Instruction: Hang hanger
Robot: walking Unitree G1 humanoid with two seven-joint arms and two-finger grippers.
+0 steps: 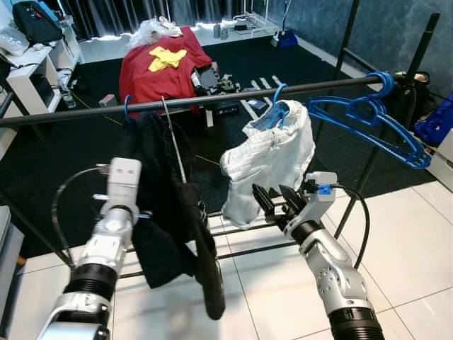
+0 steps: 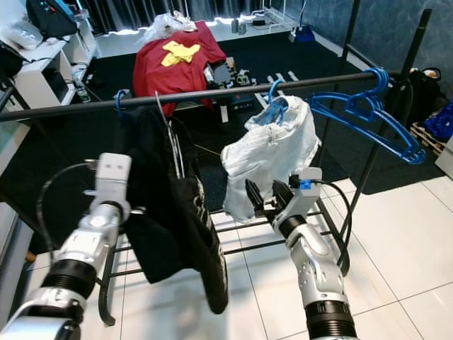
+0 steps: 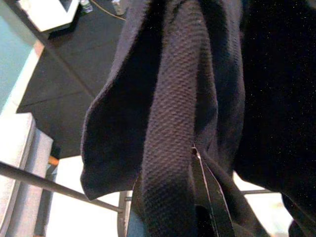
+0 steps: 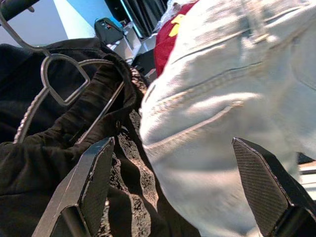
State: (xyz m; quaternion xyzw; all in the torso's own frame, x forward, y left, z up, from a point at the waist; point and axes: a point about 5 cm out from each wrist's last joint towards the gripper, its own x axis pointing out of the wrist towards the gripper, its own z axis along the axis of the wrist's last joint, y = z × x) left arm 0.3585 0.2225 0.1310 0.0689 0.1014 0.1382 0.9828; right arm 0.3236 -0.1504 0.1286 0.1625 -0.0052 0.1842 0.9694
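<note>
A dark rail (image 1: 212,99) runs across the rack. From a wire hanger (image 1: 175,145) whose hook reaches up to the rail droops a black garment (image 1: 159,205). My left gripper (image 3: 202,207) is buried in the folds of another dark garment, on a blue hanger at the left, and shut on the cloth; the left arm (image 1: 117,212) rises beside it. To the right, pale shorts (image 1: 272,159) hang on a blue hanger (image 1: 277,106). My right gripper (image 1: 276,200) stands open just below and in front of the shorts (image 4: 212,123), nothing between its fingers. Empty blue hangers (image 1: 375,120) hang at the rail's right end.
The rack's lower bars (image 1: 262,248) cross above white floor tiles. Its right upright (image 1: 410,64) stands beside a dark bag. Behind the rack lie a black carpet, a red-covered heap (image 1: 163,67) and a white desk (image 1: 28,71) at the left.
</note>
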